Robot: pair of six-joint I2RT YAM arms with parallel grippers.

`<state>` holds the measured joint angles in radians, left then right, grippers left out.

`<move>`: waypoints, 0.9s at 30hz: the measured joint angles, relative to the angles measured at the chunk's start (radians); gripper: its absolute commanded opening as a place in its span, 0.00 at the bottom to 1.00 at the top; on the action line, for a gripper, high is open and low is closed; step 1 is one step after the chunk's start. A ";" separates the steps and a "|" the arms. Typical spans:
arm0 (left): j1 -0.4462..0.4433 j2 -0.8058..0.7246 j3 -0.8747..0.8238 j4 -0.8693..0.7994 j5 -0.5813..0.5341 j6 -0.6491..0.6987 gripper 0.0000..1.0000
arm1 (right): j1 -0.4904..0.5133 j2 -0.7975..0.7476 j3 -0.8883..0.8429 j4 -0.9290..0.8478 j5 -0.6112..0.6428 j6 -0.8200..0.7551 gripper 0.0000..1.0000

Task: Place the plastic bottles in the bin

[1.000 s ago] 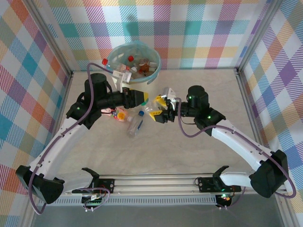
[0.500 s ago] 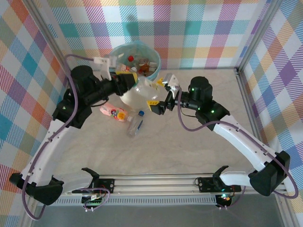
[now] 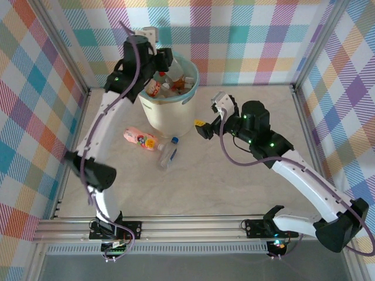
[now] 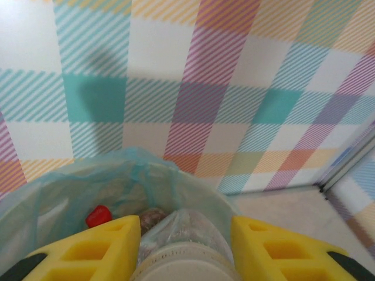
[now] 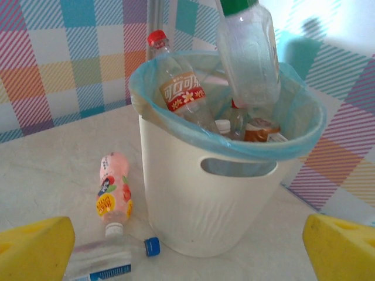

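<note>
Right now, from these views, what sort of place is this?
Probably a robot test cell: checked panels wall in the table, an aluminium rail carries two arms, and plastic bottles lie beside a lined bin.

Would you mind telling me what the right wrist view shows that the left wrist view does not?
Right wrist: the pink bottle and blue-capped bottle lying on the table beside the bin. Left wrist: the left gripper clamped on the clear bottle, close up. Both: that bottle above the bin's teal liner.
</note>
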<state>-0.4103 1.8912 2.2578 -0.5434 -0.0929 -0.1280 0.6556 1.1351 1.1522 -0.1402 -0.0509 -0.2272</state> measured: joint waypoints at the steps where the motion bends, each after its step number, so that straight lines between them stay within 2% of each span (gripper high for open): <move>1: 0.000 0.047 0.049 -0.024 0.003 0.005 0.00 | 0.000 -0.009 -0.007 -0.005 0.008 -0.003 1.00; 5: 0.000 0.180 0.185 -0.102 0.037 0.011 0.00 | 0.000 -0.022 -0.015 -0.021 0.026 -0.018 1.00; 11: 0.000 0.241 0.237 -0.118 0.105 0.006 0.01 | 0.000 -0.021 -0.016 -0.029 0.029 -0.024 1.00; 23: 0.000 0.284 0.283 -0.166 0.051 0.024 0.02 | 0.000 0.007 -0.016 -0.041 0.028 -0.025 1.00; 25: 0.000 0.286 0.288 -0.176 0.038 0.024 0.09 | 0.000 0.016 -0.016 -0.043 0.027 -0.025 1.00; 27: -0.001 0.286 0.292 -0.187 0.030 0.024 0.27 | 0.000 0.025 -0.014 -0.047 0.024 -0.025 1.00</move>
<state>-0.4110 2.1777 2.5500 -0.7307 -0.0631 -0.1036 0.6556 1.1603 1.1378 -0.1871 -0.0273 -0.2520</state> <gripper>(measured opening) 0.399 0.996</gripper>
